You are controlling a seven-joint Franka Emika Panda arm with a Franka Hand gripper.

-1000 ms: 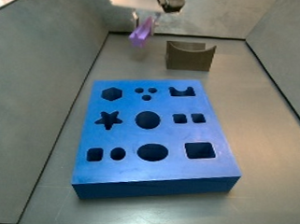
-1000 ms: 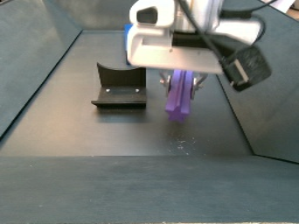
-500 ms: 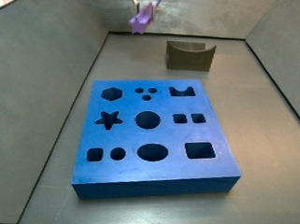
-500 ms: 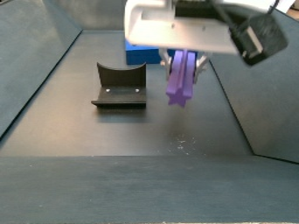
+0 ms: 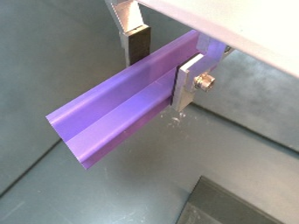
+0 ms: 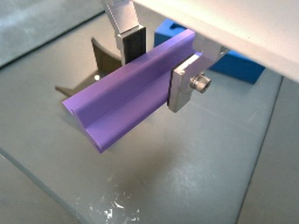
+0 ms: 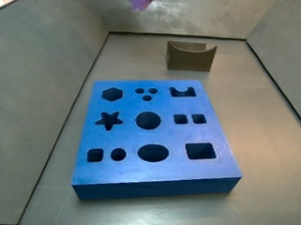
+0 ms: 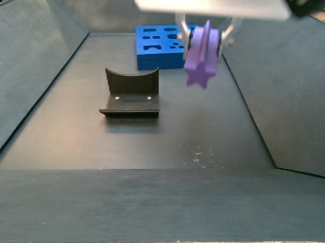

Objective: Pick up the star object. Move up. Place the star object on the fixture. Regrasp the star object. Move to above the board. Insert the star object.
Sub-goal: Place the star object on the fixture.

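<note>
Star object (image 5: 122,109), a long purple prism, hangs in the air well above the dark surface (image 8: 152,152), pinched across its sides by the fingers (image 6: 186,83) of the gripper (image 6: 159,63); in both wrist views one silver plate presses each long face, and most of the prism's length juts past them. No writing or label shows on it. In a side view it hangs at the top edge (image 8: 202,57), apart from the fixture (image 8: 129,94) and the blue board (image 8: 165,46) behind. The board's holes face up (image 7: 150,121).
</note>
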